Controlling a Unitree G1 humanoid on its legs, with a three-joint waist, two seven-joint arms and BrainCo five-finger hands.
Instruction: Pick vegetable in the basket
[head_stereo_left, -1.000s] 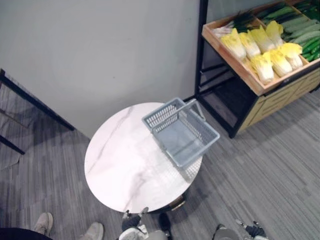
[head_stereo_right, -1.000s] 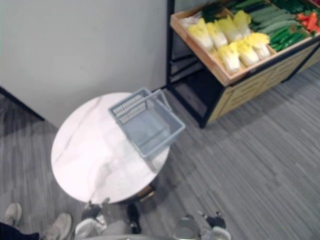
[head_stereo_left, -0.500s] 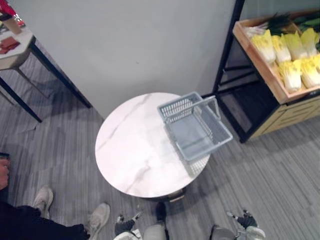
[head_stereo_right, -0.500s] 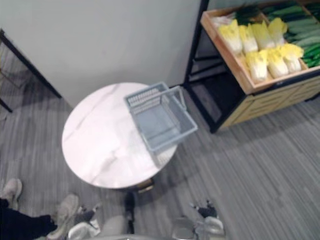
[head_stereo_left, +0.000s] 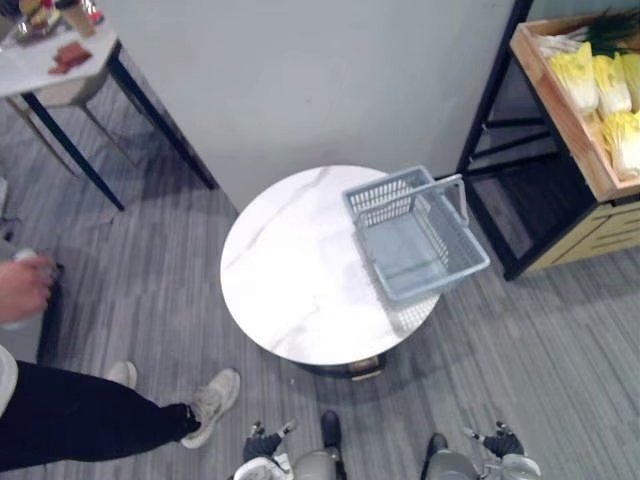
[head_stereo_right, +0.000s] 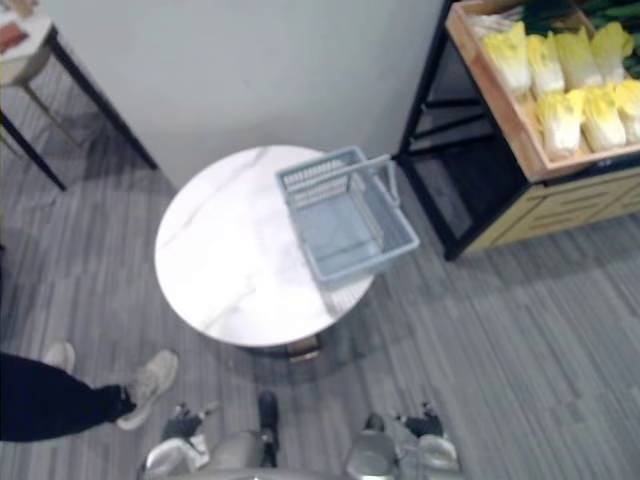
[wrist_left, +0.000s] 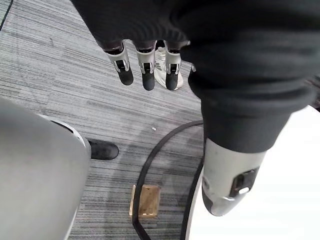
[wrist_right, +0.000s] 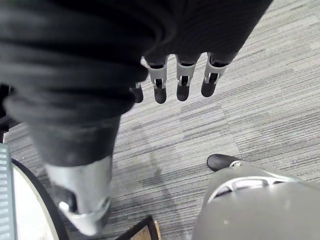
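An empty grey plastic basket (head_stereo_left: 418, 248) with its handle upright stands on the right part of a round white marble table (head_stereo_left: 290, 275). Yellow-white cabbages (head_stereo_right: 560, 90) lie in a wooden crate (head_stereo_right: 500, 100) on a shelf at the upper right, with green vegetables (head_stereo_right: 612, 8) behind them. My left hand (head_stereo_left: 262, 442) and right hand (head_stereo_left: 497, 441) hang low at the near edge, well short of the table. Seen from the wrists, the left hand's fingers (wrist_left: 145, 70) and the right hand's fingers (wrist_right: 182, 82) point down at a slant over grey carpet, open, holding nothing.
A person stands at the left, one leg (head_stereo_left: 90, 425) and a pale shoe (head_stereo_left: 213, 400) close to the table, a hand (head_stereo_left: 25, 285) holding something. A small side table (head_stereo_left: 55, 55) stands at the far left. The shelf's black frame (head_stereo_left: 490, 130) is right of the table.
The camera has moved: table and basket sit higher and further right, most of the shelf has slid off the right edge, and the person has come into view. Both hands still hang low.
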